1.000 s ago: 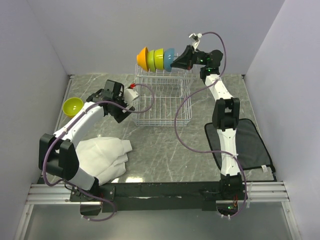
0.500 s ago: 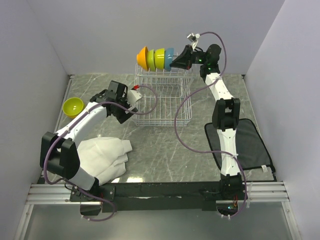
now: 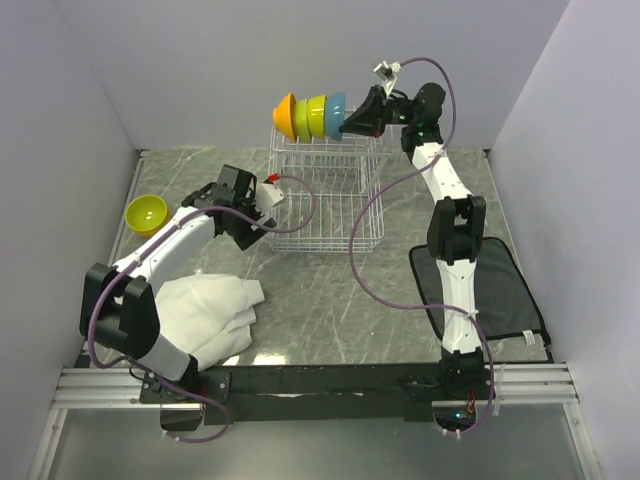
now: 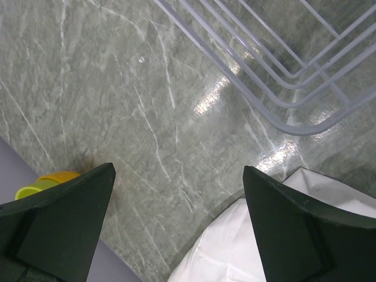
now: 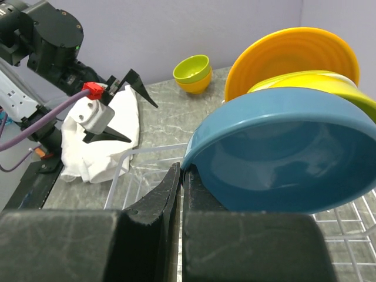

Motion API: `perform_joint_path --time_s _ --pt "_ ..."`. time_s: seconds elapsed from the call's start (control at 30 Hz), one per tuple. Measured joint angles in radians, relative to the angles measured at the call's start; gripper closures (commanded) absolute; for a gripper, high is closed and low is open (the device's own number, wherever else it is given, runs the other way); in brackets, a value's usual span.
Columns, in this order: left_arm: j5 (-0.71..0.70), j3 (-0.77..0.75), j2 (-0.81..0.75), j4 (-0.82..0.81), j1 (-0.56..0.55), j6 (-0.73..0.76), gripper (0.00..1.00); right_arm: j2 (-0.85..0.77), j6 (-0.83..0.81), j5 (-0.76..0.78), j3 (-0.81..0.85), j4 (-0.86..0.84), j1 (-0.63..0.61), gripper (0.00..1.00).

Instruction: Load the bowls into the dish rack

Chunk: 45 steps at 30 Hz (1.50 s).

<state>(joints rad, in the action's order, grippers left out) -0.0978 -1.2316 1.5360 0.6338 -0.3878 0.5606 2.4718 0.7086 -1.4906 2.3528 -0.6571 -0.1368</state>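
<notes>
Right wrist view shows fingers (image 5: 155, 202) pinching blue bowl (image 5: 282, 158).

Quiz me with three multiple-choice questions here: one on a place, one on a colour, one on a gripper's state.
1. The white cloth lies: A in the rack; B on the table by the left arm; C on the dark mat.
2. The right gripper pinches: A the blue bowl; B an orange one; C a lime one.
3. The left gripper is: A shut on a bowl; B open, empty; C shut on cloth.
Answers: B, top view shows it there; A, jaws clamp the blue rim; B, nothing sits between its spread jaws.
</notes>
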Motion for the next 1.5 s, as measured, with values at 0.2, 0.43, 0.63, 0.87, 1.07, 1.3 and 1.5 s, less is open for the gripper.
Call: perform_joint_path --time_s 0.2,0.43,0.63,0.87,1.07,1.3,1.5 --pt "-0.006 0.001 0.0 -0.002 -0.006 0.0 0.03 0.0 0.0 -0.005 0.008 0.018 -0.001 1.0" --pt "-0.008 0.001 0.001 -0.002 -0.018 0.0 0.03 0.006 -0.013 -0.014 0.033 0.043 -0.001 1.0" --pt "-0.025 0.001 0.023 -0.002 -0.036 0.0 0.03 0.043 -0.05 -0.015 0.082 0.084 -0.001 1.0" --pt "-0.039 -0.003 0.053 0.001 -0.061 0.0 0.03 0.057 -0.082 -0.01 0.092 0.105 0.001 1.0" --pt "-0.049 -0.005 0.053 -0.001 -0.082 0.0 0.03 0.058 -0.097 -0.011 0.098 0.118 0.001 1.0" --pt "-0.051 -0.014 0.053 0.003 -0.085 0.0 0.03 0.085 -0.077 -0.002 0.101 0.073 0.001 1.0" --pt "-0.057 -0.018 0.053 0.003 -0.09 0.0 0.03 0.123 -0.047 0.015 0.098 0.024 0.002 0.91"
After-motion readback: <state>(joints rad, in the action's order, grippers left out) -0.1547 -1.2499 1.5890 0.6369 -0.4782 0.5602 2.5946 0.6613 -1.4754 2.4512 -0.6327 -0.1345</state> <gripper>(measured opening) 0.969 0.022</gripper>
